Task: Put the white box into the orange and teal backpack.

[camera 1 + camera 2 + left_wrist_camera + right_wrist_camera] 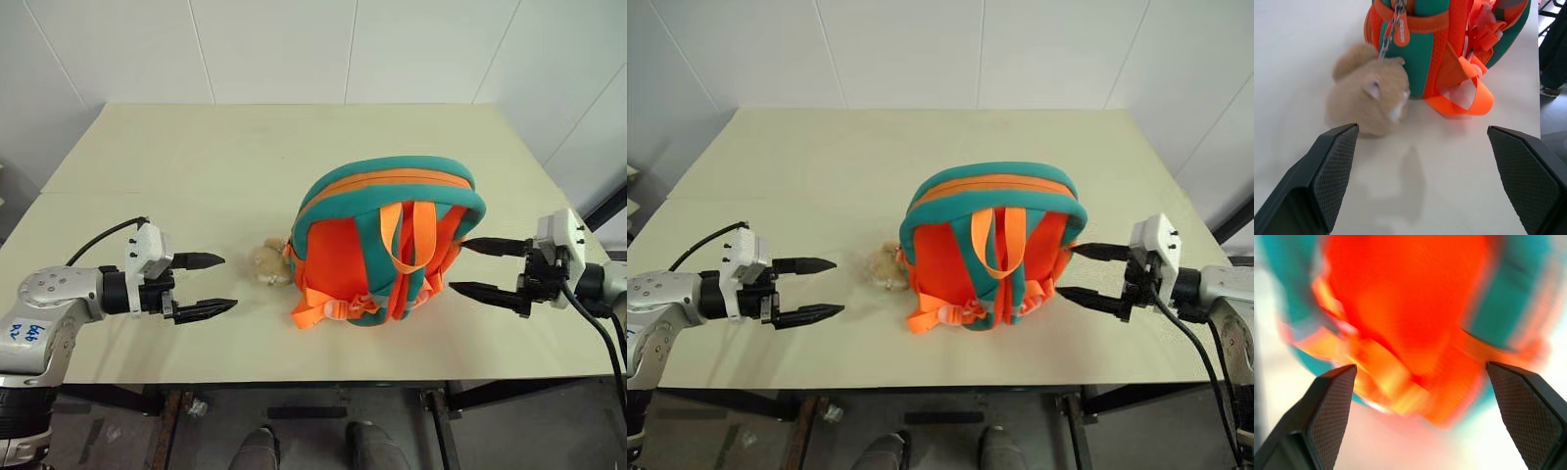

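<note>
Between both spread hands, the orange and teal backpack [387, 245] stands upright, straps facing the camera.

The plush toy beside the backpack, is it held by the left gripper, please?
No, the tan plush toy lies on the table, apart from the open left gripper.

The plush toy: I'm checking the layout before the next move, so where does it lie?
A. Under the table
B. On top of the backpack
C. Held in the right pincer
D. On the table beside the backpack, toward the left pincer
D: the plush toy lies on the table beside the backpack, between it and the open left pincer.
</note>
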Motion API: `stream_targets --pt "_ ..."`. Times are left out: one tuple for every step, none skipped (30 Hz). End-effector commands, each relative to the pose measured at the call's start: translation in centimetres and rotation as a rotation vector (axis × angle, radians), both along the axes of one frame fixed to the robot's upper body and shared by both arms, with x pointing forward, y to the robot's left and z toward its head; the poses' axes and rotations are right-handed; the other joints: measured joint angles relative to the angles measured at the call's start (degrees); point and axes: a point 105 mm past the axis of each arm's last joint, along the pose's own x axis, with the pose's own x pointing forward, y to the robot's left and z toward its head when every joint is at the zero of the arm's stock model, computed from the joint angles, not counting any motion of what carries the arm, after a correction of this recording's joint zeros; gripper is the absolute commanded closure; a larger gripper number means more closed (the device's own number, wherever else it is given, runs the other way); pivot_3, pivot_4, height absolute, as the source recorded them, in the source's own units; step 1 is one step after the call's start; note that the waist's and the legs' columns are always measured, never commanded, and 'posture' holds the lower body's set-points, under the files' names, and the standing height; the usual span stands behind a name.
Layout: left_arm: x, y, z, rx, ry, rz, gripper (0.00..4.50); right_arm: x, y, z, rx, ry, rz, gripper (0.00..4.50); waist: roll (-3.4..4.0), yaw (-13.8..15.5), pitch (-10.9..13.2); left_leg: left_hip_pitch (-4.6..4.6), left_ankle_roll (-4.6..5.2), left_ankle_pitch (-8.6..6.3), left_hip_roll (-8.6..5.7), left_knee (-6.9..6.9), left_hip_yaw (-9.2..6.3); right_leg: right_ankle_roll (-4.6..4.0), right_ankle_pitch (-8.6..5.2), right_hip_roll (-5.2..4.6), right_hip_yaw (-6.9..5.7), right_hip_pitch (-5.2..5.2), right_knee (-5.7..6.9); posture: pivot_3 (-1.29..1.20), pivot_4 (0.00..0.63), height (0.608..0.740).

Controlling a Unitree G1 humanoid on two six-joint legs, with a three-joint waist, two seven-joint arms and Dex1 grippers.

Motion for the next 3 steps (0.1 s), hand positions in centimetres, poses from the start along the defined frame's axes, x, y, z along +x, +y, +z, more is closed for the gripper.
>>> stream_targets --pt "-0.49 0.34 1.30 0.012 -0.051 0.003 0.00 0.83 -0.58 1.28 -0.031 -0.086 -0.006 0.04 0.02 -0.1 0.0 0.00 0.00 0.00 0.00 0.00 0.00 0.08 0.04 0.01 0.00 0.00 0.02 0.00 0.150 0.740" --pt "-0.60 0.42 1.36 0.015 -0.051 0.005 0.00 1.06 -0.64 1.24 -0.036 -0.090 -0.008 0.04 0.02 -0.1 0.0 0.01 0.00 0.00 0.01 0.00 0.01 0.13 0.07 0.01 0.01 -0.01 0.02 0.00 0.150 0.740" --pt "-0.68 0.50 1.47 0.010 -0.051 0.007 0.00 1.45 -0.59 1.11 -0.047 -0.107 -0.010 0.04 0.02 -0.1 0.0 0.02 0.00 0.00 0.01 0.00 0.00 0.15 0.08 0.01 0.00 -0.01 0.04 0.00 0.150 0.740"
